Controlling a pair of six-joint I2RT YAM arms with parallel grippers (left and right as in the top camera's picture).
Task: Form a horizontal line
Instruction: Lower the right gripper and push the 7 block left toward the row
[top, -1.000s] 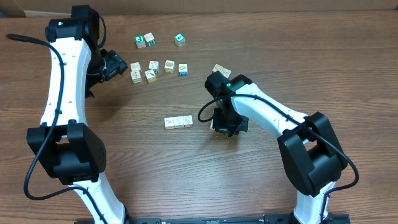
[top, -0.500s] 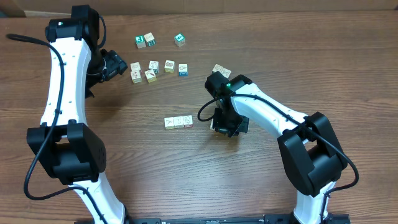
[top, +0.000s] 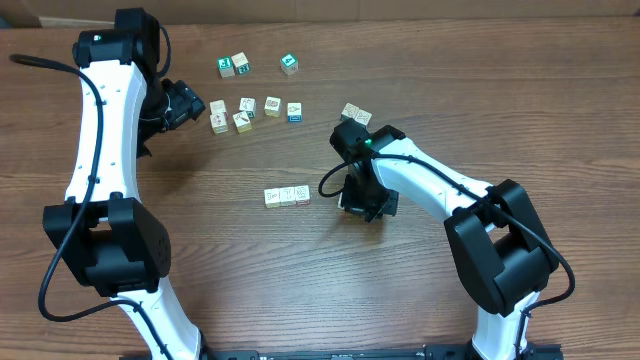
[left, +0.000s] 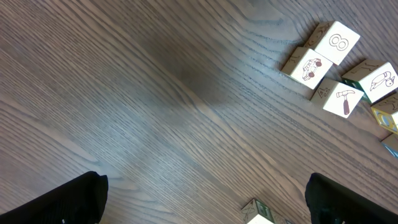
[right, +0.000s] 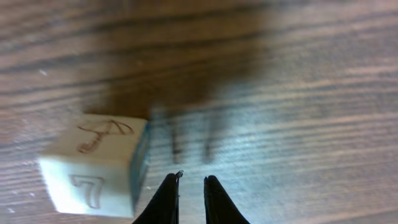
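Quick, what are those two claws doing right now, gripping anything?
Left gripper: jaws wide open, empty.
Right gripper: jaws almost shut, holding nothing; a cube marked 7 sits just beside it.

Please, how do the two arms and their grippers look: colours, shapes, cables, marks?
The left arm and right arm have white rounded links with bulky black joints. A thin black cable runs along each. A small green light glows on the right arm. The left gripper and right gripper are black.

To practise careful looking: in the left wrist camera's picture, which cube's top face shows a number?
The cube with an 8, uppermost in the cluster; the car cube and hammer cube nearby show pictures.
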